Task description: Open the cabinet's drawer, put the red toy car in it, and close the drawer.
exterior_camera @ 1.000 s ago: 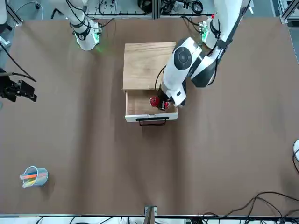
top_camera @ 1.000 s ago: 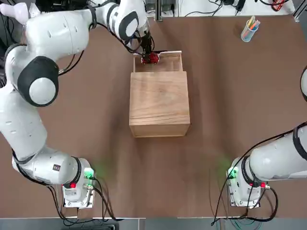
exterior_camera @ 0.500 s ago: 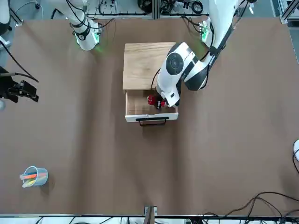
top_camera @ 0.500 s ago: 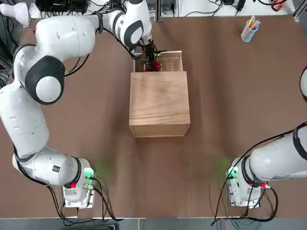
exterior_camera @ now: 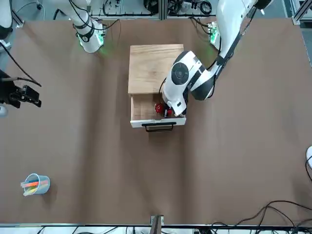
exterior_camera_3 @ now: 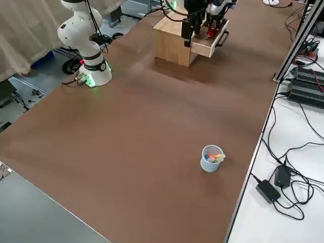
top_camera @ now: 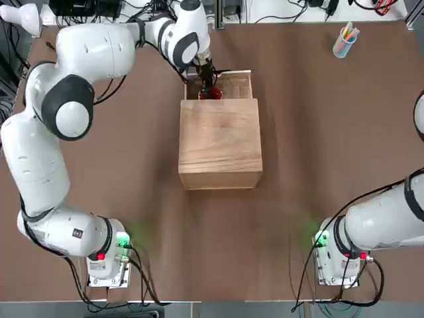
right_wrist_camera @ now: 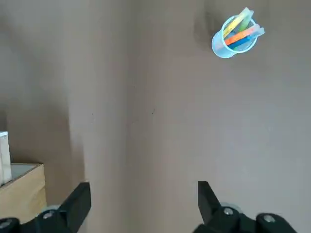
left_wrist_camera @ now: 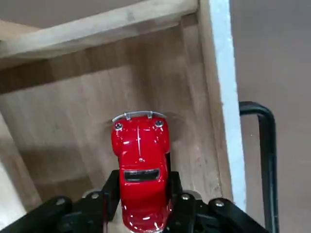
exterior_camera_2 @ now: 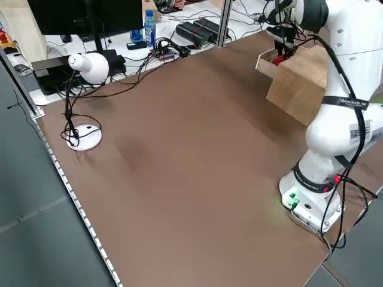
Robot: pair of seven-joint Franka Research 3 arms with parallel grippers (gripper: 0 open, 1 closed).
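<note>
The light wood cabinet [top_camera: 220, 142] stands mid-table with its drawer [top_camera: 238, 85] pulled out on the far side. My left gripper [top_camera: 209, 86] reaches down into the drawer and is shut on the red toy car [top_camera: 213, 93]. In the left wrist view the car [left_wrist_camera: 140, 145] sits between the fingers [left_wrist_camera: 182, 201], low over the drawer floor [left_wrist_camera: 73, 121]; whether it touches the floor I cannot tell. The front view shows the car [exterior_camera: 159, 108] in the drawer's right half. My right gripper [exterior_camera: 34, 97] hangs open and idle far off to the robot's right, with nothing between its fingers [right_wrist_camera: 77, 204].
The drawer's black handle [exterior_camera: 158, 127] juts from its front. A blue cup of pens [top_camera: 344, 41] stands at the table's far right corner. A white desk lamp [exterior_camera_2: 84, 66] stands off the table's far left.
My left gripper has carried the red toy car lower into the drawer. The right arm has barely moved.
</note>
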